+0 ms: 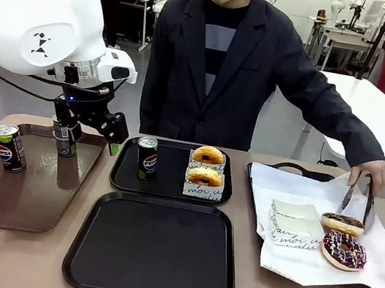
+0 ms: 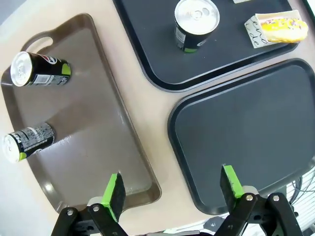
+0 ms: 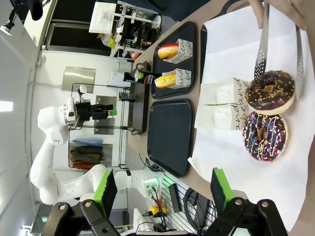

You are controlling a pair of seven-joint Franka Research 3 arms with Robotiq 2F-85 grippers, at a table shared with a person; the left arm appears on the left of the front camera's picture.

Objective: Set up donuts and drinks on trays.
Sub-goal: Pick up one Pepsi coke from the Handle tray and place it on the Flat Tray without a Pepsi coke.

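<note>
Two black trays lie mid-table. The far tray (image 1: 171, 185) carries one Pepsi can (image 1: 146, 157) and two sleeved donuts (image 1: 208, 155) (image 1: 205, 177). The near tray (image 1: 153, 248) is bare. My left gripper (image 1: 93, 138) hangs open over the gap between the brown tray and the far tray; in its wrist view the left gripper (image 2: 172, 189) holds nothing. Two more cans (image 1: 9, 147) (image 1: 65, 137) stand on the brown tray. My right gripper (image 3: 164, 189) is open off to the side of the white paper, away from a chocolate donut (image 3: 269, 92) and a sprinkled donut (image 3: 265, 136).
A long brown tray (image 1: 36, 192) sits at the left. At the right, white paper (image 1: 274, 184) covers another black tray with a stack of paper sleeves (image 1: 296, 224). The person's hand holds metal tongs (image 1: 359, 198) around the chocolate donut (image 1: 342, 224).
</note>
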